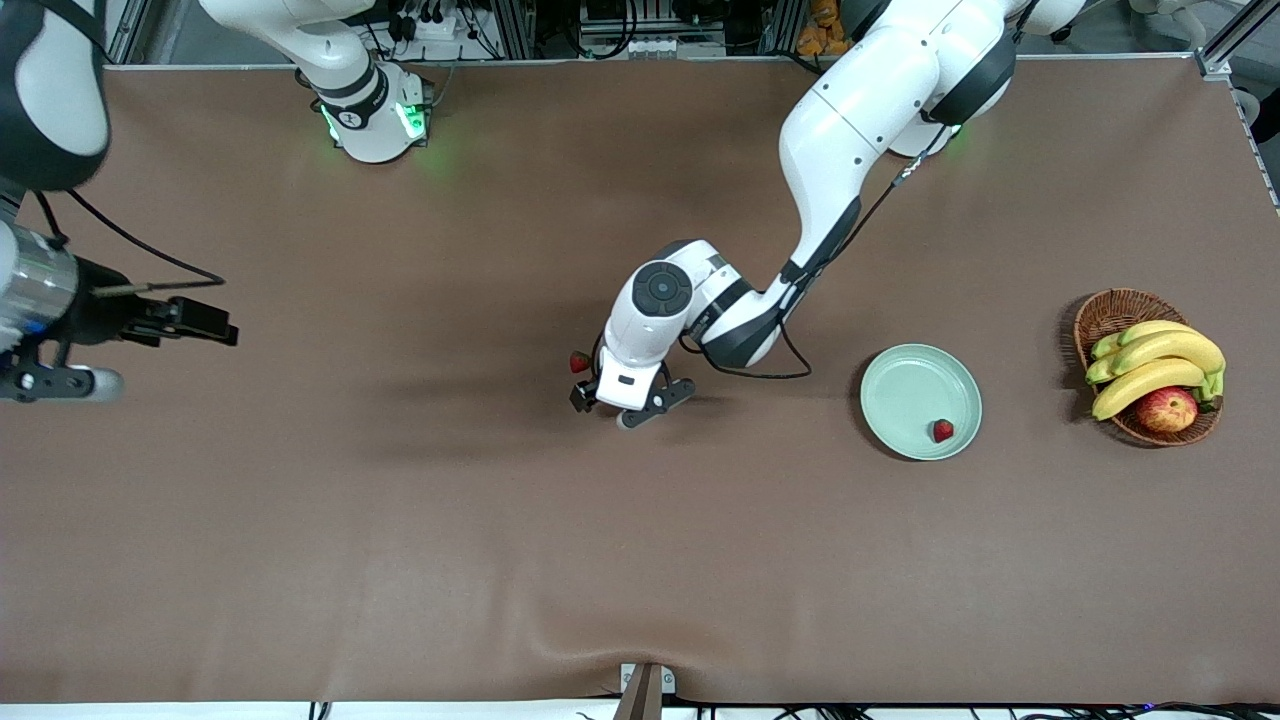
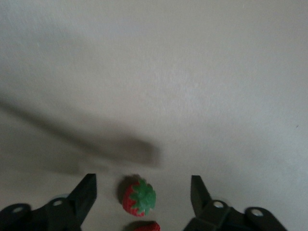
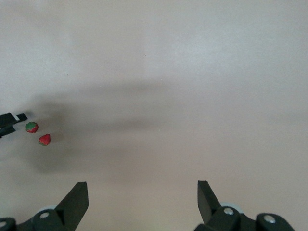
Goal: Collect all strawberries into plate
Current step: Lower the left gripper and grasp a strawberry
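One strawberry (image 1: 942,430) lay in the plate (image 1: 905,385) toward the left arm's end; two stayed on the table mid-length, so roughly a third seemed done. The left gripper (image 2: 143,195) stood spread astride one table berry (image 2: 139,198), not yet pinching. The right gripper (image 3: 143,198) was moving, spread wide.

A wicker basket (image 1: 1105,312) is sitting at the frame's right edge. Bananas (image 1: 1160,362) and an apple (image 1: 1166,409) are lying in it.

Second strawberry (image 2: 146,226) crowds left claw (image 2: 143,192).
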You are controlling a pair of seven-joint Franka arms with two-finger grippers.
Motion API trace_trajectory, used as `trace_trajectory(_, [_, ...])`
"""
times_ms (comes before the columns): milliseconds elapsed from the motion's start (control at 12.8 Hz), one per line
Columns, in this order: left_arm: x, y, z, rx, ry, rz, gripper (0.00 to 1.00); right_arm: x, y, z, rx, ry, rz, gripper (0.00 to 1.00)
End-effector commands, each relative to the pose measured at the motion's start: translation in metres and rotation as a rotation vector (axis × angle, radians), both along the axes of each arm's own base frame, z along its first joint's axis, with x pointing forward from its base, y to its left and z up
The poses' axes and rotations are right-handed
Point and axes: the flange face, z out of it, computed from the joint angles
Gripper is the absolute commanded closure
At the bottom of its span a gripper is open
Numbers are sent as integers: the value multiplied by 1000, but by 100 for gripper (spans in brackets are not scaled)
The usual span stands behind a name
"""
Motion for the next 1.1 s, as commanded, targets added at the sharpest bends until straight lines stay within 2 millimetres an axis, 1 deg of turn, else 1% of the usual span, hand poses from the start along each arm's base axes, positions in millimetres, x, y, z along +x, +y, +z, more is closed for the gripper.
trace_trajectory(0, [-8,-13,-10,-5,2,-3,23,-10,-17,10,-6,10,4,0])
trace_trajectory(78, [-12,-15,-12,-1,5,-9,29,-13,-21,13,-3,13,3,0])
trace_trajectory(157, [-13,-15,-14,2,8,-11,38,-16,-25,17,-3,18,-2,0])
trace_trajectory(235, [-13,-15,-16,4,10,-12,49,-19,-29,22,-2,13,-8,0])
trace_trajectory(313, [-18,-17,-22,8,16,-22,61,-21,-32,27,-2,5,-11,0])
trace_trajectory(391, [-19,-19,-21,8,13,-28,73,-23,-36,31,0,-3,-3,0])
trace_trajectory(470, [-19,-19,-19,9,11,-30,94,-27,-40,37,-1,-15,9,0])
trace_trajectory(548, [-16,-18,-9,10,-3,-36,100,-29,-43,39,-40,-8,21,0])
trace_trajectory(626, [-7,-10,2,15,-9,-26,100,-32,-47,39,-94,13,24,0])
trace_trajectory(704, [4,3,13,37,-2,-16,100,-34,-47,43,-126,25,32,0])
trace_trajectory(783, [15,19,32,66,11,-11,100,-38,-47,46,-125,33,32,0])
trace_trajectory(861, [22,36,51,115,34,-21,100,-42,-48,50,-119,34,31,0])
trace_trajectory(939, [31,60,73,152,53,-37,100,-47,-49,57,-117,28,28,0])
trace_trajectory(1017, [39,90,90,170,72,-59,100,-53,-50,66,-111,23,28,0])
